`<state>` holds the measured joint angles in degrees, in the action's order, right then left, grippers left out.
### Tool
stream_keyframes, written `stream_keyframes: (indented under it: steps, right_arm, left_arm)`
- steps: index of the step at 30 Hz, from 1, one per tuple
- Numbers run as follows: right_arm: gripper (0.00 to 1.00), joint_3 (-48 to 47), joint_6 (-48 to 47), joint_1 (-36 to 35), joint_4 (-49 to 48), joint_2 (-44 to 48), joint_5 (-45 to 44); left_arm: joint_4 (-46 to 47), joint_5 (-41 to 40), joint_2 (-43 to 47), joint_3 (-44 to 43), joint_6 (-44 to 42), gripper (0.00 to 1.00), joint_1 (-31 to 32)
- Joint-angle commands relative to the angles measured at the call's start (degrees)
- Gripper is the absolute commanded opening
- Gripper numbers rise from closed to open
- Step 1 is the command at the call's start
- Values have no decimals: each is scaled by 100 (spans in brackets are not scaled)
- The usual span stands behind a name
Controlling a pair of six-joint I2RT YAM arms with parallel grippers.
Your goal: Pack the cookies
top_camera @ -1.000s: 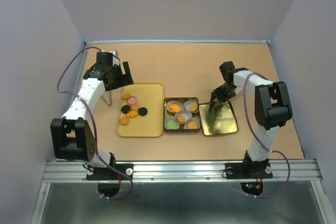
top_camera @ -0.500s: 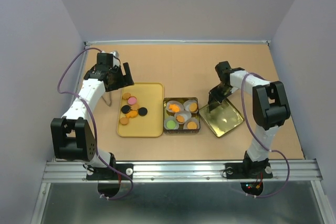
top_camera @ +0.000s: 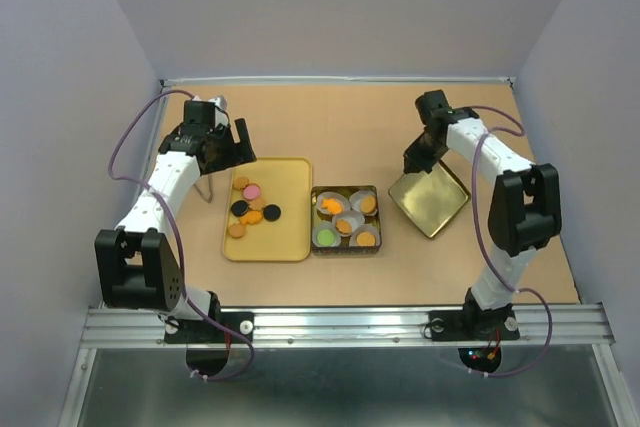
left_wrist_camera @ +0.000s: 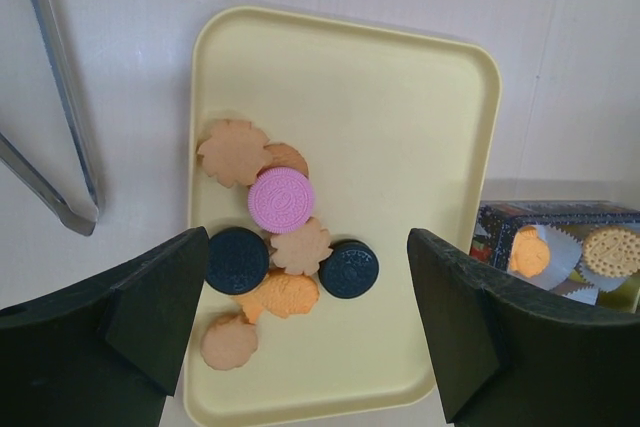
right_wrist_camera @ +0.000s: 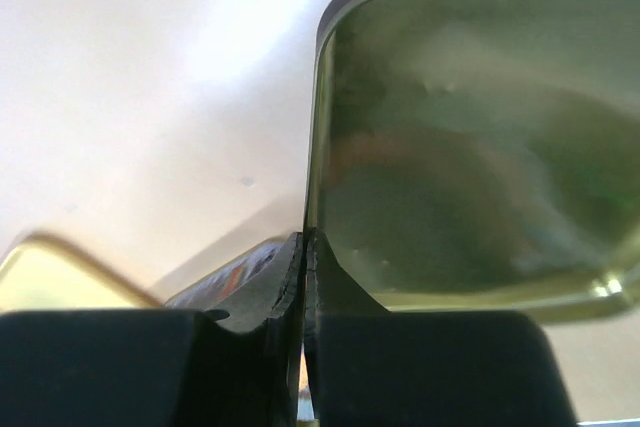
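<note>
Several cookies (top_camera: 252, 203), orange, tan, black and one pink (left_wrist_camera: 281, 199), lie in a cluster on the yellow tray (top_camera: 290, 182). More cookies sit in white paper cups inside the square tin (top_camera: 346, 190). My left gripper (top_camera: 232, 152) is open and empty above the tray's far left; in the left wrist view my left gripper (left_wrist_camera: 310, 322) straddles the cluster (left_wrist_camera: 285, 277) from above. My right gripper (top_camera: 412, 169) is shut on the edge of the gold tin lid (top_camera: 430, 202), tilted to the right of the tin. The right wrist view shows my right gripper (right_wrist_camera: 305, 242) pinching the lid's rim (right_wrist_camera: 470, 167).
Metal tongs (left_wrist_camera: 60, 147) lie on the table left of the yellow tray (left_wrist_camera: 400, 127), near my left arm. The tin (left_wrist_camera: 560, 247) stands against the tray's right side. Walls close the table at the back and both sides.
My right gripper has moved up and back with the lid, turning it and pulling it away from the tin. The left arm has barely moved.
</note>
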<state>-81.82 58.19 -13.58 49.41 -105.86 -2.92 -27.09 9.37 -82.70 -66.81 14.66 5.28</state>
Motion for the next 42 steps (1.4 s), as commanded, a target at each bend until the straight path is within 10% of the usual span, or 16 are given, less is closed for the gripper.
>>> stream_keyframes:
  steps: [1,15,23,29,42]
  right_arm:
    - [1,-738,-554,-13,315,777,-332]
    - [0,-1266,-187,-13,-976,3009,2777]
    - [0,488,2549,-13,-5273,4397,4807]
    - [1,1967,5806,-13,-9473,4891,4678]
    - [0,2223,6573,-13,-10205,5480,4396]
  left_arm:
    - [63,188,403,-52,11,92,35]
    - [1969,2350,1115,448,1899,92,657]
    - [4429,2553,1633,1406,4147,93,1720]
    - [5248,1868,2160,1934,5266,92,2232]
    - [5934,611,3031,2523,6286,93,3181]
